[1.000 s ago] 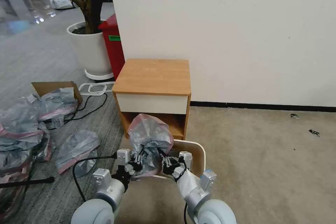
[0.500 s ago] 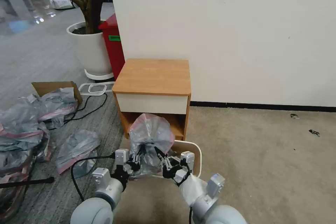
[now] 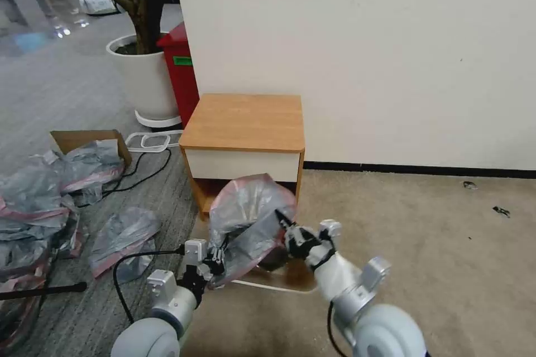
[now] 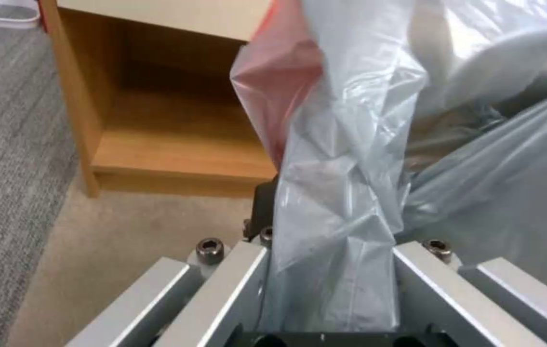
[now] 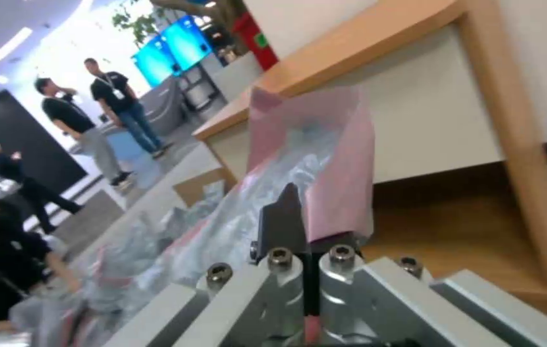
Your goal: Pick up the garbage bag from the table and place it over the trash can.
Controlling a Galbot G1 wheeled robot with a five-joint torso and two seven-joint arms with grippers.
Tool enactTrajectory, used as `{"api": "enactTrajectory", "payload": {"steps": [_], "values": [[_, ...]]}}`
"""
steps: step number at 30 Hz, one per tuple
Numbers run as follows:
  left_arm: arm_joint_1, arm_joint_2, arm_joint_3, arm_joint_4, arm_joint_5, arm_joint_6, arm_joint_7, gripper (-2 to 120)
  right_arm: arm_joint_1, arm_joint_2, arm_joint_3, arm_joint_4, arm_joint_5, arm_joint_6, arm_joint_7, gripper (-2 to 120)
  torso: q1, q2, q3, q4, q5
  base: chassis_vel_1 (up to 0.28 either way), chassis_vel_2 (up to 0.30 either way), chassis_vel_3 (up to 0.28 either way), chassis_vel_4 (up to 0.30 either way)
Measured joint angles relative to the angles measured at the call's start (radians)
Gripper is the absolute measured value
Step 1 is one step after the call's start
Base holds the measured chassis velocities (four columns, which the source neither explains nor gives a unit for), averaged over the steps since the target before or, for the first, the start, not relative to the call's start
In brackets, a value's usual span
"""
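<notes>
Head view: the crinkly translucent grey garbage bag (image 3: pixel 251 222) with its pink-red rim is being gripped by both the left tool (image 3: pixel 216 261) and the right tool (image 3: pixel 291 232), off the light-wood counter (image 3: pixel 244 121), above the cream-beige plastic trash can (image 3: pixel 279 282); fitting over the rim is judged unfinished.

Open beige carpet (image 3: pixel 424 234) across the right of the head view, free for passage. Stretched garbage bag (image 3: pixel 251 217) blocking the desk (image 3: pixel 245 122) front at centre. Heaped grey bags (image 3: pixel 50 201) and black cable (image 3: pixel 142 170) crowding the left floor.
</notes>
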Motion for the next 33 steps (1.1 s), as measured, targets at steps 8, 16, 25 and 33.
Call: {"api": "enactTrajectory", "payload": {"steps": [8,16,25,33], "values": [[0.0,-0.004,-0.004,-0.005,-0.015,0.0,0.0,4,-0.017,-0.053,0.05,0.001,0.023,0.001,0.001,0,0.0,0.0,0.0,-0.0001,0.0,0.0,0.0,0.0,0.0],[0.002,-0.015,-0.012,-0.009,-0.03,-0.004,0.0,4,-0.048,-0.118,0.102,0.015,0.037,0.009,0.002,0,0.0,0.0,0.0,-0.0001,0.0,0.0,0.0,0.0,0.0],[-0.007,-0.042,-0.018,-0.011,-0.046,-0.015,0.001,4,-0.092,-0.184,0.13,0.021,0.038,0.029,0.003,0,0.0,0.0,0.0,-0.0001,0.0,0.0,0.0,0.0,0.0],[-0.008,-0.047,-0.037,-0.014,-0.07,-0.017,0.001,4,-0.109,-0.206,0.156,0.015,0.038,0.045,0.003,0,0.0,0.0,0.0,0.0,-0.0001,0.0,0.0,0.0,0.0]]}}
